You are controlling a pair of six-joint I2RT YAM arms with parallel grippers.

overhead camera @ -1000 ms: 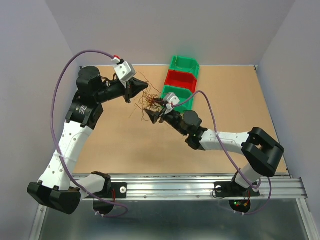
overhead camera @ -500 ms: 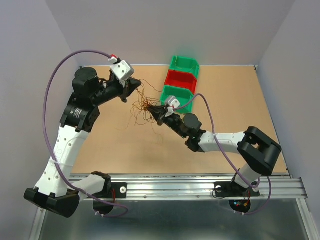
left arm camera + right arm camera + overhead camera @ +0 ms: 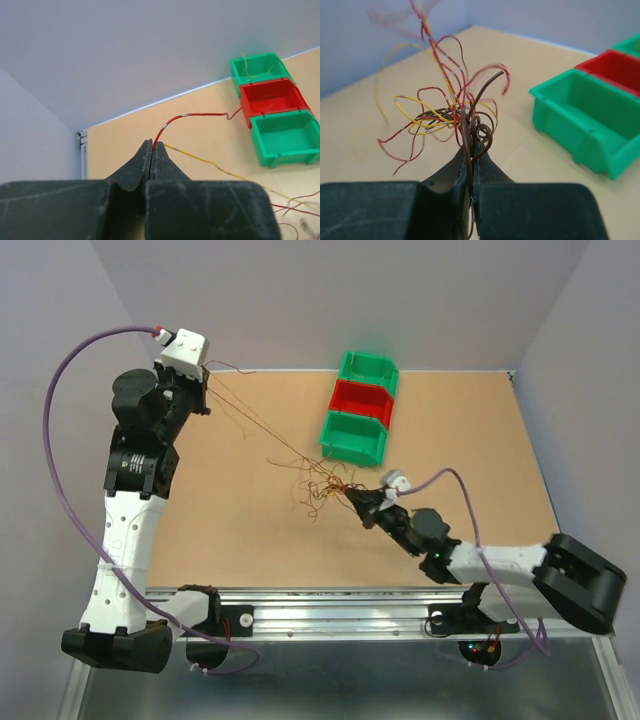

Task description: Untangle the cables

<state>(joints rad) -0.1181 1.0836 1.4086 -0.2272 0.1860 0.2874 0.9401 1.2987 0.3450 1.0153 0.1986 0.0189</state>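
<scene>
Cables (image 3: 322,488) stretched apart, pinched in both jaws.

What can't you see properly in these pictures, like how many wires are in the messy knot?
How many cables are knotted: too small in the top view; overlapping, topmost blurred, in the right wrist view.
How far cables reach inside the left tool and the right tool: shut fingers hide that in both wrist views.
Nearest green bin: cut off by the right wrist view's right edge.
</scene>
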